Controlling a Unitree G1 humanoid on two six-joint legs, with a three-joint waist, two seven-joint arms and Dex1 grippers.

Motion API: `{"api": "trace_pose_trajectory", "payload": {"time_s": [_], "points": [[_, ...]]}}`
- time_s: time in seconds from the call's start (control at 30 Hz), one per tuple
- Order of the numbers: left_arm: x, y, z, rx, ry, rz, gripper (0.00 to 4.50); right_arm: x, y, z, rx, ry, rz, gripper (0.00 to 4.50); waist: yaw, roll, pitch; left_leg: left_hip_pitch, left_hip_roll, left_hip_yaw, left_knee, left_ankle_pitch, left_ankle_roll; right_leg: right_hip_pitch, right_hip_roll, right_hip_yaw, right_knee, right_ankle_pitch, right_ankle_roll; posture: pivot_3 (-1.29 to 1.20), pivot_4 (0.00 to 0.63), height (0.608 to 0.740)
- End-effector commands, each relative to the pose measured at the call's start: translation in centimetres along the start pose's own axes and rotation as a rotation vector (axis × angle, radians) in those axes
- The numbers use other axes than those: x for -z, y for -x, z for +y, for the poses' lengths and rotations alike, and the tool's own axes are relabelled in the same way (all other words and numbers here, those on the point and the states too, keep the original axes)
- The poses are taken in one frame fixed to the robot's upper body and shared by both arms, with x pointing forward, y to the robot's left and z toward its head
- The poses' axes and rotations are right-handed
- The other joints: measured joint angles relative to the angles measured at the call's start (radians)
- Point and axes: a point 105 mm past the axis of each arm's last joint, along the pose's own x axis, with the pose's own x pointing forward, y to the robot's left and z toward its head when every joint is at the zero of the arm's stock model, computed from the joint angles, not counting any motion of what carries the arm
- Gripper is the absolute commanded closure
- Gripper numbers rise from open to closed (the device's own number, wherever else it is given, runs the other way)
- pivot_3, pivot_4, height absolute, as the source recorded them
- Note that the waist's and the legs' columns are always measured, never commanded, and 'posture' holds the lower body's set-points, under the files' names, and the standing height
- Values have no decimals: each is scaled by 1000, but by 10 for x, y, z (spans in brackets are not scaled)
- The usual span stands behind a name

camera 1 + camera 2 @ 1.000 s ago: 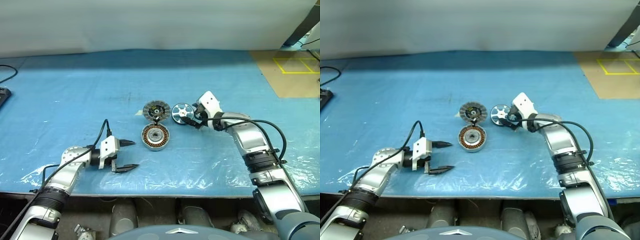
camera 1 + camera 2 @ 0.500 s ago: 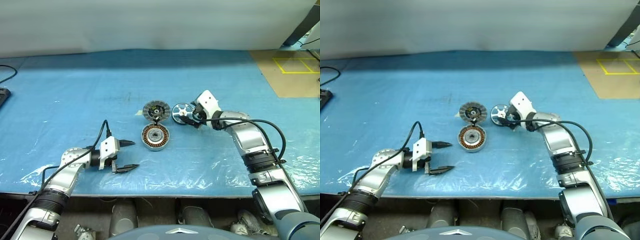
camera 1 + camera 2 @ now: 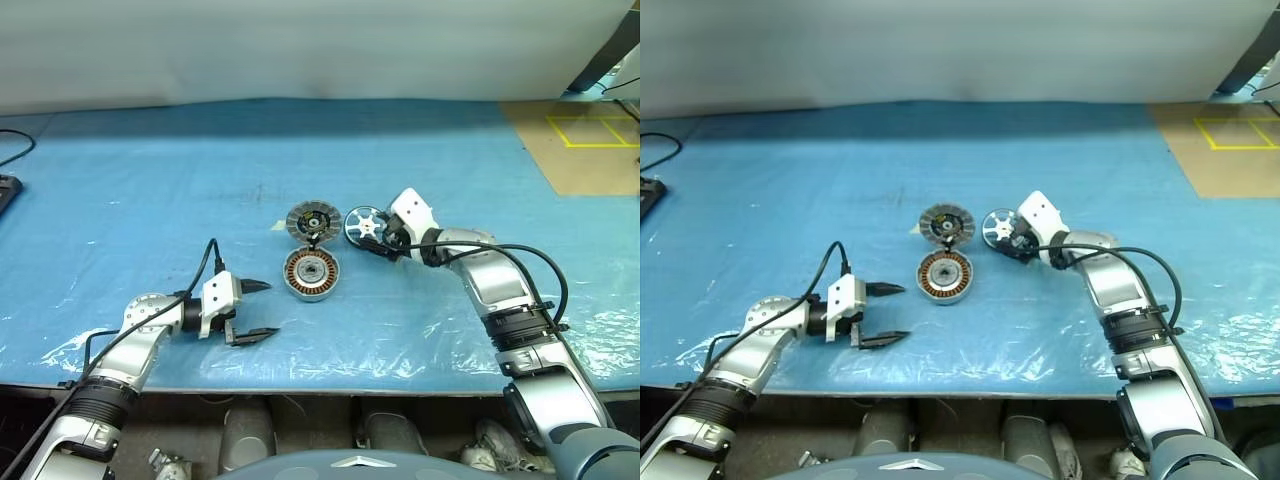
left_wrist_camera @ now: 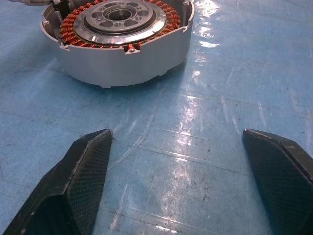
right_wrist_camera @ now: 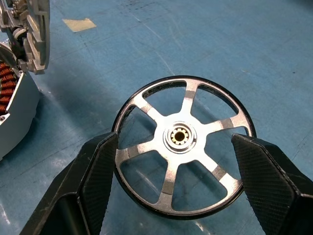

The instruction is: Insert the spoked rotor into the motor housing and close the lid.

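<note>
On a blue plastic-covered table point(image 3: 150, 190), the robot's left gripper point(image 3: 256, 311) hovers nearest the edge, its fingers spread wide and empty, pointing toward the motor housing point(image 3: 311, 273) with its copper windings exposed. Just beyond, the ribbed lid point(image 3: 313, 220) stands tilted open at the housing's far edge. To the right, the right gripper point(image 5: 178, 183) straddles the spoked rotor point(image 5: 182, 144) sitting tilted, fingers apart on either side, apparently not yet touching its rim.
</note>
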Motion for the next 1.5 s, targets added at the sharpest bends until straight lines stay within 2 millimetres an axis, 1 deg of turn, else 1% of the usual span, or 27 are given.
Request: {"api": "trace_pose_trajectory", "payload": {"time_s": [0.03,0.33,0.63,0.73,0.8,0.9,1.13,1.5], "points": [[18,1,-10,24,50,62,0,-11,4,0,-8,21,-36,587,0,0,0,0,0,0,0,0,0,0,0,0,0,0,0,0,150,740],[26,0,-10,23,51,65,0,-2,1,2,-15,-6,-16,587,0,0,0,0,0,0,0,0,0,0,0,0,0,0,0,0,150,740],[32,1,-9,22,48,70,0,-2,0,4,-37,-58,-32,587,0,0,0,1,0,0,0,0,0,0,0,0,1,0,0,0,150,740],[34,-3,-6,27,47,78,0,-6,1,5,-43,-89,-55,587,1,1,-1,1,0,0,0,0,0,0,0,0,2,0,0,0,150,740],[35,-7,-4,30,46,83,0,-8,1,5,-43,-105,-68,948,3,2,-1,1,0,0,1,0,0,1,0,0,2,0,0,0,150,740],[36,-13,-4,32,47,82,0,-7,2,6,-47,-118,-68,1813,7,3,-2,2,0,0,2,0,0,1,-1,1,3,0,0,0,150,740],[39,-23,-5,36,49,82,0,-1,2,5,-34,-122,-44,1813,20,9,-5,3,-1,0,2,0,0,2,-2,1,3,0,0,0,150,740],[46,-29,-5,24,54,89,0,14,-2,0,-2,-69,37,1813,26,13,-8,3,-4,0,1,0,0,3,-5,1,3,0,2,0,150,740]]}}
